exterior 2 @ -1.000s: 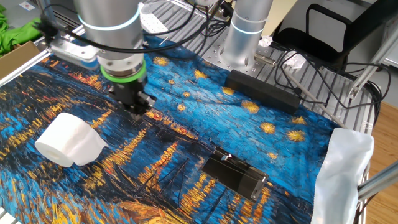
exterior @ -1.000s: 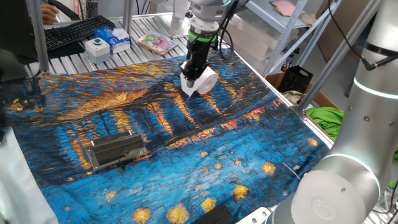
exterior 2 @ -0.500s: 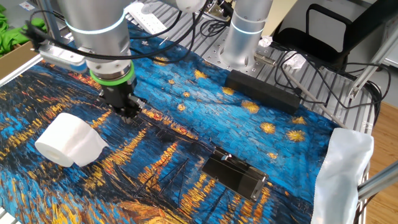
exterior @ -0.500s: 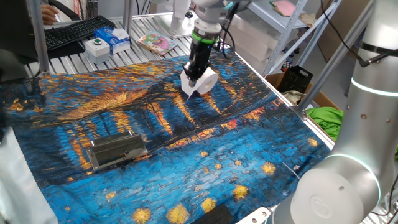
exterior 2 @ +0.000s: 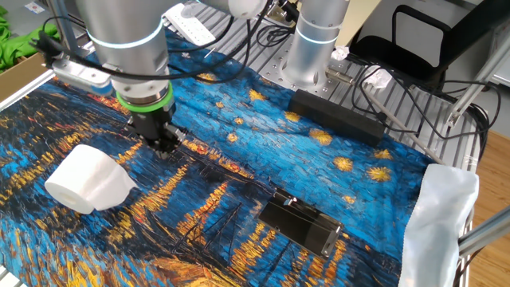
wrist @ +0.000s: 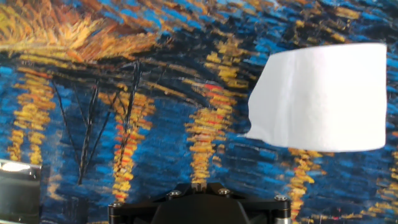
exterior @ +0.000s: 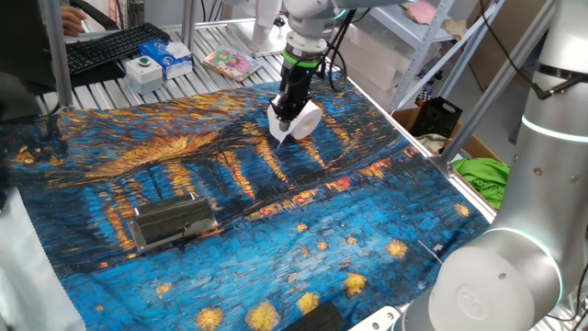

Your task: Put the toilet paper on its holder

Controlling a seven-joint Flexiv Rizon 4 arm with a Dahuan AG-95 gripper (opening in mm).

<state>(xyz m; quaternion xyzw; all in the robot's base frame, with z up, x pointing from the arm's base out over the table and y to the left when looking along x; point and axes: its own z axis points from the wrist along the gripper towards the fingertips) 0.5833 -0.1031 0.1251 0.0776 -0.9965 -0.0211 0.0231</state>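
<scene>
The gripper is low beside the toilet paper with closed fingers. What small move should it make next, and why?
Probably open the fingers and shift sideways over the toilet paper. The gripper is shut on nothing and hangs next to the roll, which lies on its side on the painted cloth, so it cannot grasp from there. The holder sits apart, farther along the cloth, with no roll on it yet.

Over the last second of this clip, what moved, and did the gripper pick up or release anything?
The gripper shifted sideways toward the toilet paper and a little lower, shut throughout, then settled beside the roll. It took hold of nothing and let go of nothing. The roll stayed lying on the painted cloth, and the holder stayed put.
</scene>
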